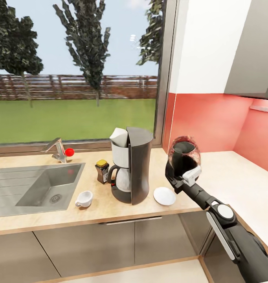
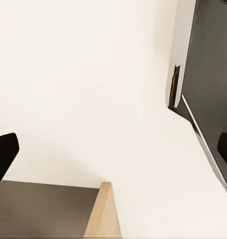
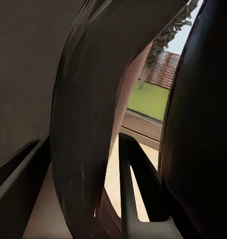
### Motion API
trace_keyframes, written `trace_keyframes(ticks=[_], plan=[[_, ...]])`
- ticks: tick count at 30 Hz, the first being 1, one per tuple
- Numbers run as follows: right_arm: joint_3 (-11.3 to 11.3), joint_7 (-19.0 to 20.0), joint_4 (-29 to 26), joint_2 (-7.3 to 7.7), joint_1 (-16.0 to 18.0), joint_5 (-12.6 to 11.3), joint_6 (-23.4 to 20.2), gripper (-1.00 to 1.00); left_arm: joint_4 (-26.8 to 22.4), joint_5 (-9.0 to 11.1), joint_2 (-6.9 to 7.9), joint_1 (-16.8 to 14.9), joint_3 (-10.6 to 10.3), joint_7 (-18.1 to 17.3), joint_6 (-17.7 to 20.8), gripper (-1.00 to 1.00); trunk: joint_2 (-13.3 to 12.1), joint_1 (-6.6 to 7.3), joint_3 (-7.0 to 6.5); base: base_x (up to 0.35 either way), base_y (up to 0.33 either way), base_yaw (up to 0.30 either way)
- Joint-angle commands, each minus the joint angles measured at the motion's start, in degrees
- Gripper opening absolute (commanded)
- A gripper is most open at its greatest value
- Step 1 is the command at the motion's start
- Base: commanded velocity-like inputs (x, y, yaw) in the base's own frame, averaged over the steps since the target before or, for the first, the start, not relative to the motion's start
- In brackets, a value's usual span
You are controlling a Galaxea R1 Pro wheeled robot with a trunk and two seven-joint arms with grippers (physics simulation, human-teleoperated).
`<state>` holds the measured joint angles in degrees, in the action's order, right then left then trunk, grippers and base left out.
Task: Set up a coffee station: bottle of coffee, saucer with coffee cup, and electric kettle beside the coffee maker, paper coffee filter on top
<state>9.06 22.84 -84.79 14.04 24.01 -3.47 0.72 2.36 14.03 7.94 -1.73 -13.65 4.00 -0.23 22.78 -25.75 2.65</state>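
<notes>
The right gripper (image 1: 180, 173) is pinching the electric kettle (image 1: 184, 155) by its handle, near the kitchen countertop (image 1: 110, 212) front edge beside the saucer (image 1: 164, 195); lowering carelessly risks clipping it.

Large window (image 1: 75, 70) behind counter: blue sky, dark trees, brown slatted fence, green lawn. Coral-red backsplash (image 1: 204, 122) at right corner, white wall and grey upper cabinet (image 1: 204, 43) above. Stainless steel sink (image 1: 35, 186) with chrome tap (image 1: 57, 149) at counter's left. Dark grey base cabinets (image 1: 110, 243) below. Even daylight.
</notes>
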Motion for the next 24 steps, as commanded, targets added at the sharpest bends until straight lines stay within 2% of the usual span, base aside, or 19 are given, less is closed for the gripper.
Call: trace_keyframes(ticks=[1,6,13,24], plan=[[0.09,0.09,0.03,0.03,0.07,-0.57,0.07,-1.00,0.10,0.49,-0.02,-0.04,-0.49,0.06,0.58,1.00,0.13,-0.03,0.12,0.000,0.000,0.000],[0.26,0.33,0.01,-0.02,0.07,-0.65,0.07,-1.00,0.10,0.36,-0.03,0.02,-0.55,0.12,6.36,1.00,0.13,-0.03,0.12,0.000,0.000,0.000],[0.27,0.37,-0.18,-0.14,0.07,-0.66,0.07,-1.00,0.03,0.29,-0.06,0.03,-0.68,0.12,8.76,1.00,0.13,-0.03,0.12,0.089,-0.060,0.000],[0.17,0.36,-0.17,-0.09,0.07,-0.66,-0.10,-1.00,-0.08,0.29,-0.15,0.00,-0.60,0.14,9.98,1.00,0.13,-0.03,0.12,0.286,-0.117,0.000]])
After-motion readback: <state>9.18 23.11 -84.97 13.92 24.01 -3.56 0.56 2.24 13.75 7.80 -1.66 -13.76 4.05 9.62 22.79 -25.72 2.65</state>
